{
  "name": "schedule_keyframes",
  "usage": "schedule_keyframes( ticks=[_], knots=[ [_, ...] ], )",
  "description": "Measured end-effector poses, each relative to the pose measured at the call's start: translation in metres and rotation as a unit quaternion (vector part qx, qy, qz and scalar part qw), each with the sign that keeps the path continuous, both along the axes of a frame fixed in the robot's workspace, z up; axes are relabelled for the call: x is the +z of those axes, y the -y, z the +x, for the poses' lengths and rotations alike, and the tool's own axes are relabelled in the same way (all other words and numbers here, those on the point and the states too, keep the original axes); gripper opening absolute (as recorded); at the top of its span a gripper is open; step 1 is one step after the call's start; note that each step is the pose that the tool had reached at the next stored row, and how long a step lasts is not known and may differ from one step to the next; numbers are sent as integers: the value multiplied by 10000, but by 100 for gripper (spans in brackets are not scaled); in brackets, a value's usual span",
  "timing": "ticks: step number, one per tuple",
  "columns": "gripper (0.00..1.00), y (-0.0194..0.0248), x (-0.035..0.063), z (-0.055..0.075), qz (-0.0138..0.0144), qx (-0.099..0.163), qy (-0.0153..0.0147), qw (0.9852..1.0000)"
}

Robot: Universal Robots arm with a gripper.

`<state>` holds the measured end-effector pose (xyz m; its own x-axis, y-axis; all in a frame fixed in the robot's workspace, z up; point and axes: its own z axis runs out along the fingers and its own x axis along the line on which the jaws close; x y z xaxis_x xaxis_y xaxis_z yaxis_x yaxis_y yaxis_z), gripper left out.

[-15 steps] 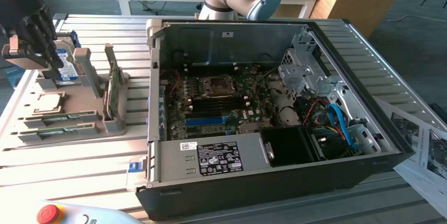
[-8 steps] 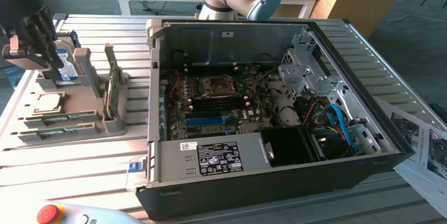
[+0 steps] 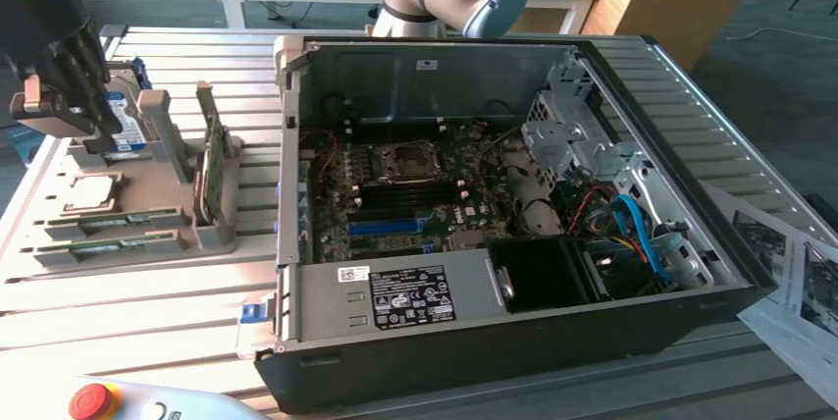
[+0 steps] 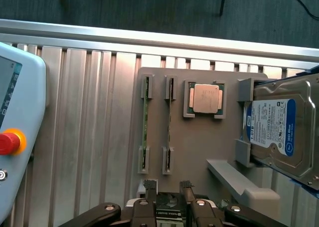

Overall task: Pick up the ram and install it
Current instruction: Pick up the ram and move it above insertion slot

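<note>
Two ram sticks stand on edge in the slots of a grey holder tray (image 4: 199, 152): one ram stick (image 4: 145, 122) and a second ram stick (image 4: 169, 121) beside it. In the exterior view the same ram sticks (image 3: 116, 220) lie at the tray's near end, toward that view's left. My gripper (image 4: 167, 189) hangs above the tray, open, with nothing between its fingertips (image 4: 149, 187). It is apart from both sticks, roughly in line with the second one. In the exterior view the gripper (image 3: 78, 121) hovers over the hard-drive end of the tray.
The tray also holds a CPU (image 4: 206, 98), a hard drive (image 4: 276, 129) and a broader green card on edge (image 3: 210, 160). An open PC case (image 3: 733, 273) exposes the motherboard with its blue slots (image 3: 387, 227). A teach pendant with a red button (image 4: 7, 142) lies nearby.
</note>
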<state>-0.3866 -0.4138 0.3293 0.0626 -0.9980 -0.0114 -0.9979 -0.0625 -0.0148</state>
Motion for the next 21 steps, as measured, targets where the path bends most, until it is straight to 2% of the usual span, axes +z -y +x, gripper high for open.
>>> schedule_keyframes(
  ticks=[17,21],
  knots=[
    [32,0,-158,-9,-1,0,1,10000],
    [32,0,-168,-11,-2,-1,-1,10000]
  ],
)
